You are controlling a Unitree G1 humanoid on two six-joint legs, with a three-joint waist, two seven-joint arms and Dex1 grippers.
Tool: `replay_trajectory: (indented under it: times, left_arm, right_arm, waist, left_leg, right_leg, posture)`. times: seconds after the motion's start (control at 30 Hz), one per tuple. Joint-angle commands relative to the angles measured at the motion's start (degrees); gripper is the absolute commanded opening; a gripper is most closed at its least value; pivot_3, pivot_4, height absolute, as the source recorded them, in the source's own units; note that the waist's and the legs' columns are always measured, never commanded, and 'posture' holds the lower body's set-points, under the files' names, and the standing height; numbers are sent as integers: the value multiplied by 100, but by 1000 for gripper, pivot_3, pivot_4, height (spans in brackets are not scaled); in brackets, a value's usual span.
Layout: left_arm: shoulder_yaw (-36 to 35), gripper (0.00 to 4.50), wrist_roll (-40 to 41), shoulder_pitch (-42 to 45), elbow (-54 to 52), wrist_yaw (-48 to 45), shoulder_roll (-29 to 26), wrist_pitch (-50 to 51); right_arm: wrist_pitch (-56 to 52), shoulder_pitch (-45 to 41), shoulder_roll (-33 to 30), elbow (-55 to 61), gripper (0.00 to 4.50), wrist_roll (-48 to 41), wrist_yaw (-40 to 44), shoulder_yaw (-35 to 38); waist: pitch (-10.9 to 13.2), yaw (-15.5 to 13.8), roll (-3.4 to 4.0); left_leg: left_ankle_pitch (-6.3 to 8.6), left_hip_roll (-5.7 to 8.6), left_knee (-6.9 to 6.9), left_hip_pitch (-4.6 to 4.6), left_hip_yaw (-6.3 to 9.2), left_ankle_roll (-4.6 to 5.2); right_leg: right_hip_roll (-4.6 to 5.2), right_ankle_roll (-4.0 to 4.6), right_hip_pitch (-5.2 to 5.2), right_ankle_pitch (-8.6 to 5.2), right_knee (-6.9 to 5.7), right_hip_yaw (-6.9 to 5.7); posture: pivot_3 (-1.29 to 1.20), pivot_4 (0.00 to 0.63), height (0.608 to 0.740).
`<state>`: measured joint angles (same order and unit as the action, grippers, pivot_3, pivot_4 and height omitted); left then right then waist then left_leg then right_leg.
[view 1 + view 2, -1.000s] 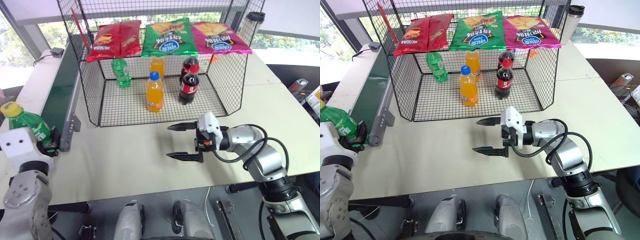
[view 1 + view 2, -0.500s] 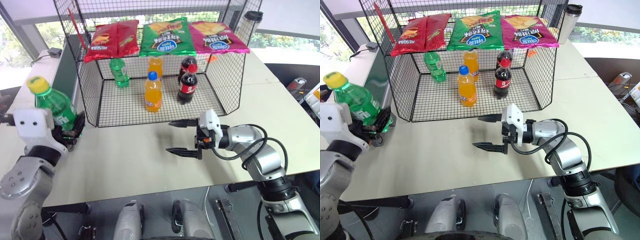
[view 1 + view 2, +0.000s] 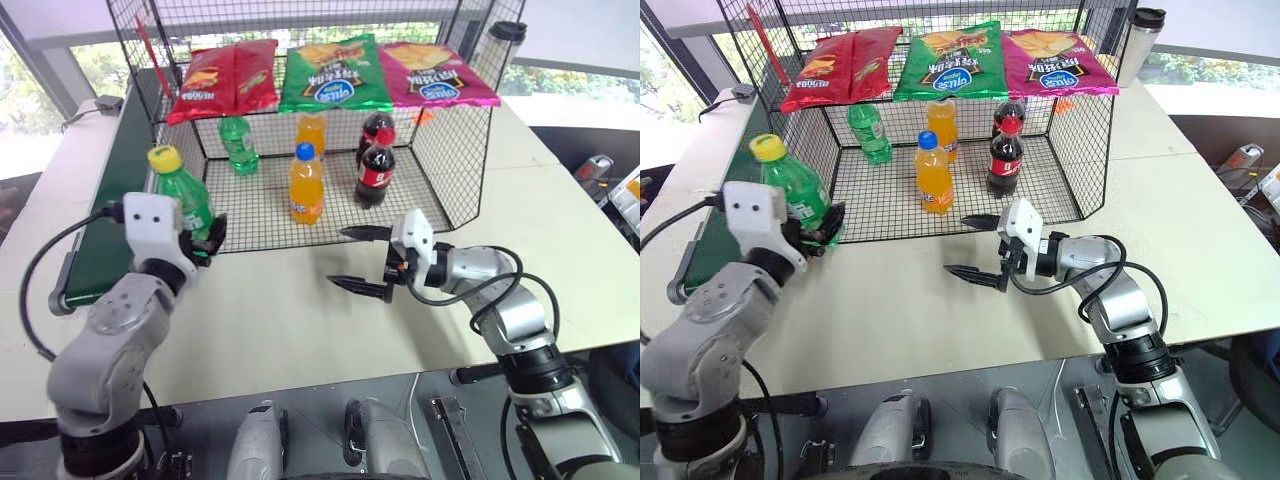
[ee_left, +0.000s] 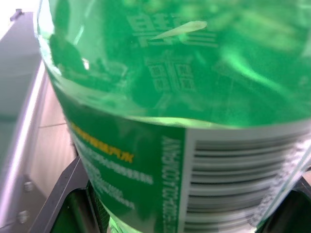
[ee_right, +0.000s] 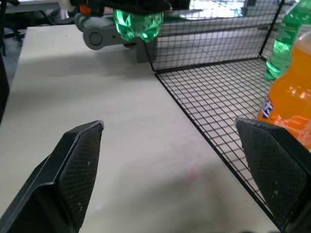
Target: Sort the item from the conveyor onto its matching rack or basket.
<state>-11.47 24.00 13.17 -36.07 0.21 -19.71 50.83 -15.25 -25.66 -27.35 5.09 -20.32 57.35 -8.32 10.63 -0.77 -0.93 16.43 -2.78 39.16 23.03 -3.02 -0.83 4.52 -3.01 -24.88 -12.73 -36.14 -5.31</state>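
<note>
Fingers of the left gripper (image 3: 205, 240) clamp the item (image 3: 183, 203), now carried off the conveyor (image 3: 105, 215) to the basket (image 3: 455, 150) front; right gripper (image 3: 358, 260) stays spread, empty.

Setting: a robot test lab that is mimicking a shop shelf.
Work surface: a pale beige table (image 3: 560, 200) is standing by large windows, with greenery showing outside at 1 o'clock.
Mock shelf: a large black wire-mesh cage (image 3: 455, 170) is sitting at 12 o'clock, holding soda bottles in rows on its grid floor.
Display goods: red, green and pink crisp bags (image 3: 330, 72) are lying on the sloped wire top shelf.
Feed line: a long dark-green belt conveyor in a grey metal frame (image 3: 112, 200) is running along the table at 10 o'clock.
Stray item: a steel travel mug with a black lid (image 3: 1137, 42) is standing behind the cage at 1 o'clock.
</note>
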Motion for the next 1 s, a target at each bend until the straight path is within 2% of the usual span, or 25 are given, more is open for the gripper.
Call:
replay_trajectory:
  times: [0.03, 0.3, 0.53, 0.93, 0.97, 1.0]
  left_arm:
    - [378, 2773, -456, 387, 471, 41, 188, -695]
    - [967, 2773, -1361, 1475, 2616, 155, 748, -1864]
    - [958, 2773, -1694, 2035, 3909, 216, 991, -2505]
    - [811, 2773, -1833, 2367, 4994, 279, 1201, -3091]
    - [789, 3795, -1835, 2368, 5025, 305, 1214, -3109]
    - [768, 4072, -1826, 2359, 5034, 304, 1217, -3133]
  right_arm:
    - [116, -139, 66, 82, 4500, 3, -79, 90]
    - [-23, -268, 129, 182, 4500, 55, -277, 61]
    - [3, -539, 302, -102, 4500, 468, -894, 61]
    - [81, -649, 396, -378, 4500, 757, -1125, 47]
    - [83, -646, 398, -377, 4500, 758, -1116, 48]
    - [85, -650, 404, -384, 4500, 763, -1113, 45]
  waist:
    - [0, -8, 0]
    - [1, 6, -2]
    - [1, 3, -2]
    - [1, 3, -2]
    - [1, 3, -2]
    - [1, 4, -2]
  left_leg:
    - [-1, 0, 1, 2, 2, -2]
    - [-1, 3, 1, 9, -1, -1]
    - [-2, 0, 0, 10, -2, -2]
    - [-3, 2, 1, 23, -7, -4]
    - [-3, 2, 1, 22, -7, -4]
    - [-3, 2, 1, 22, -6, -4]
  right_leg:
    - [0, 0, 0, 0, 1, -1]
    - [4, -5, -2, 2, 4, -4]
    - [2, -6, -10, 3, -3, -6]
    - [7, -15, -16, 8, 2, -7]
    - [7, -15, -16, 8, 1, -7]
    - [6, -15, -16, 8, 1, -7]
  posture:
    - [0, 150, 740]
    - [0, 150, 740]
    - [0, 150, 740]
    - [0, 150, 740]
    - [0, 150, 740]
    - [0, 150, 740]
